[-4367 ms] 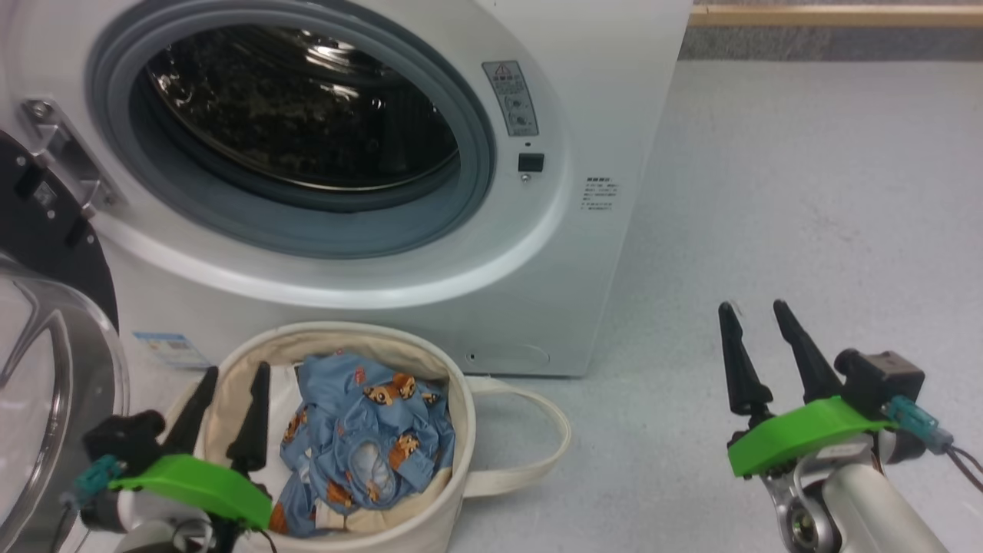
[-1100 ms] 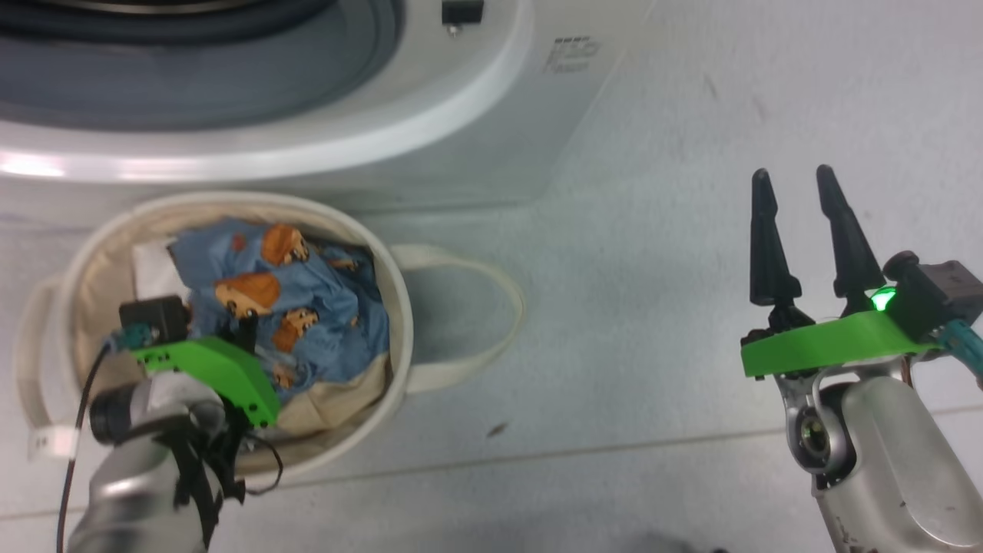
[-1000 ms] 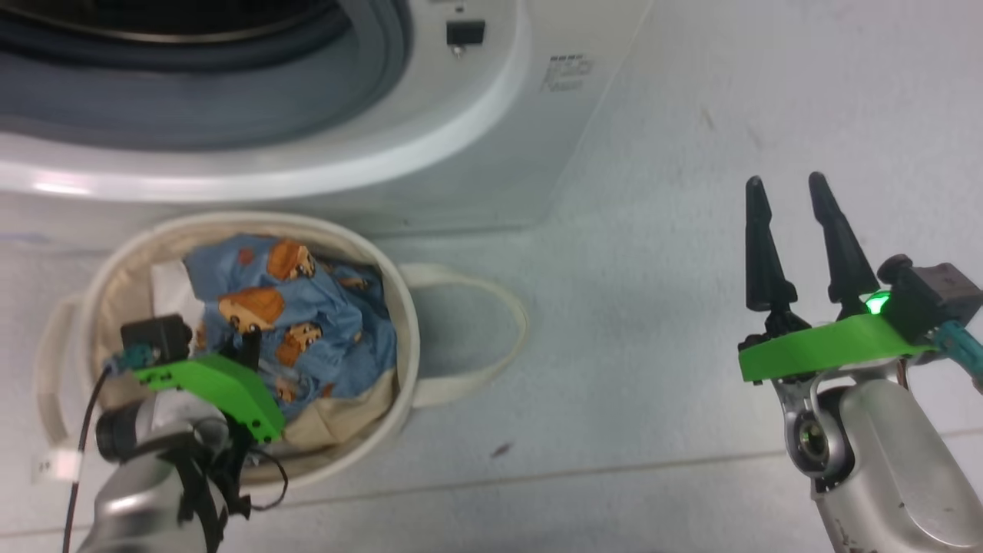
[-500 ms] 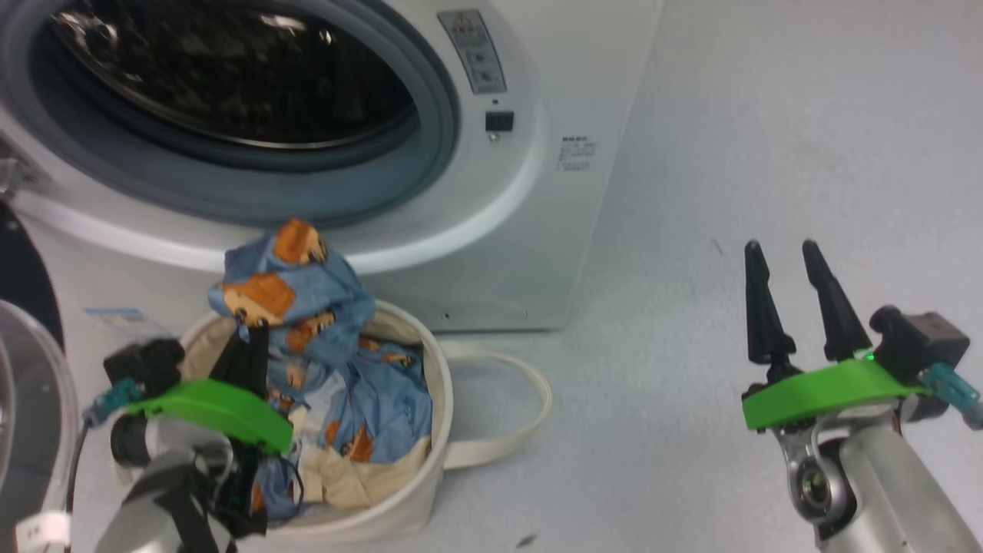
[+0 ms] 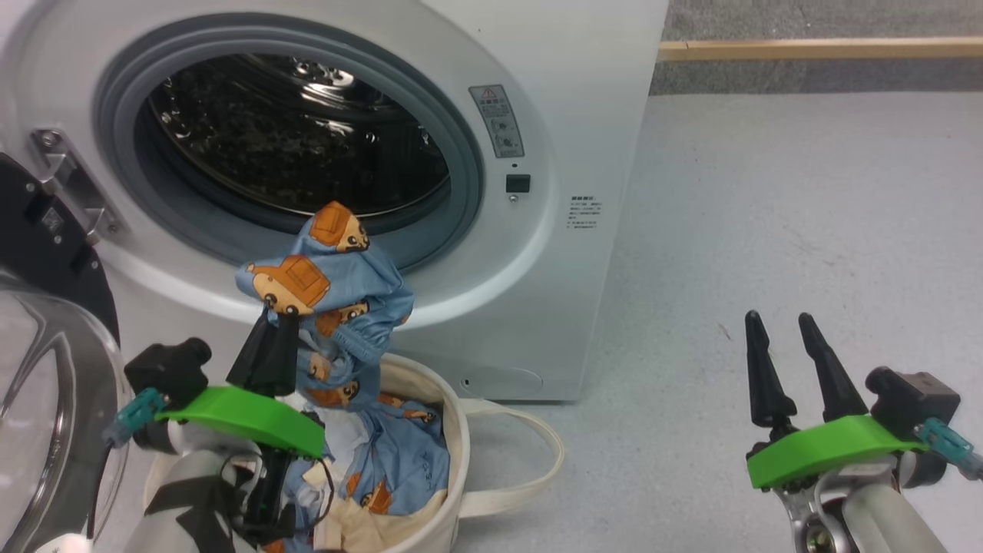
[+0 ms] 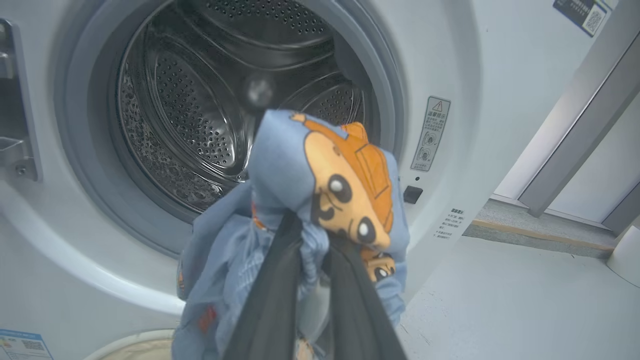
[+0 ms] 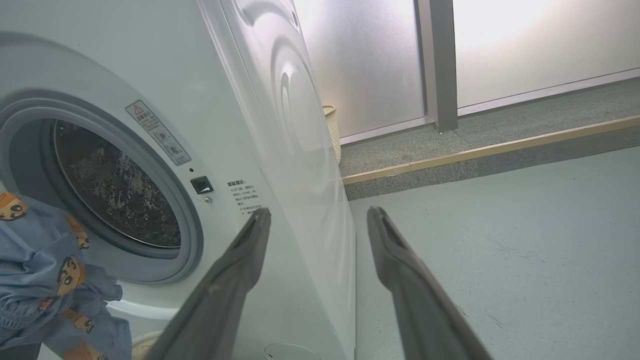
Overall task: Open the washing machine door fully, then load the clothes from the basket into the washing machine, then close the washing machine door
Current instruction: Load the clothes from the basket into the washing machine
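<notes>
While pinching a fold, left gripper point(image 5: 275, 326): fingers pressed together on cloth, raised above basket rim since a second ago.
Right gripper point(image 5: 776, 322): jaws spread, empty, well apart from the load.
Clothes point(image 5: 330, 280): top lifted, tail trailing in basket point(image 5: 455, 430).
Door point(image 5: 34, 253): swung open.
Washing machine point(image 5: 591, 115): drum mouth just behind bundle; loading likely next.

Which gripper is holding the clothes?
The left gripper, shut on the clothes above the basket; the right gripper stands open, holding nothing.

Laundry area: washing machine point(image 5: 591, 107), grey floor point(image 5: 806, 230) (frosted-glass wall point(image 7: 365, 60)).
</notes>
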You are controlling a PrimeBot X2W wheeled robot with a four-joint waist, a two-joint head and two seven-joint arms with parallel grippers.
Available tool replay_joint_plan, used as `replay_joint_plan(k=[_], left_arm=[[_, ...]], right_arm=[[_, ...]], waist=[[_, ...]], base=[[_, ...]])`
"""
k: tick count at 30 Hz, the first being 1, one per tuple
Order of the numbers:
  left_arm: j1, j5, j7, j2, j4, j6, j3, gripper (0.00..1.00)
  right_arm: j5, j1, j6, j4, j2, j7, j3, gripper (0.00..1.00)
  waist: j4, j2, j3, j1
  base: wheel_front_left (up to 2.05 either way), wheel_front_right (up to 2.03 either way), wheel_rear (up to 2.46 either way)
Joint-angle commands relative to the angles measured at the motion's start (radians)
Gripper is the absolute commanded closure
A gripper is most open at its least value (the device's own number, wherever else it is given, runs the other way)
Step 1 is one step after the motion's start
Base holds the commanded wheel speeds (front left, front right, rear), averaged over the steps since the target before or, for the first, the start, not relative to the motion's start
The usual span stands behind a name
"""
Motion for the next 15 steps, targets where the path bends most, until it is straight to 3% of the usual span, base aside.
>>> replay_joint_plan(k=[1,8,15], left_arm=[[-0.036,0.008,-0.007,0.025,-0.045,0.008,0.036,1.00],[-0.090,0.016,0.013,0.033,-0.034,0.018,0.027,1.00],[-0.213,0.013,0.017,0.049,0.102,0.012,0.033,1.00]], right_arm=[[0.007,-0.014,0.001,-0.027,-0.015,-0.012,0.019,0.00],[0.009,-0.017,0.001,-0.035,-0.021,-0.012,0.023,0.00],[-0.008,-0.039,0.001,-0.050,-0.024,-0.012,0.012,0.00]], waist=[[0.003,-0.0001,-0.005,0.0002],[-0.004,-0.0001,0.010,0.0002],[-0.029,-0.0001,0.080,0.0002]], base=[[0.00,0.00,0.00],[0.00,0.00,0.00],[0.00,0.00,0.00]])
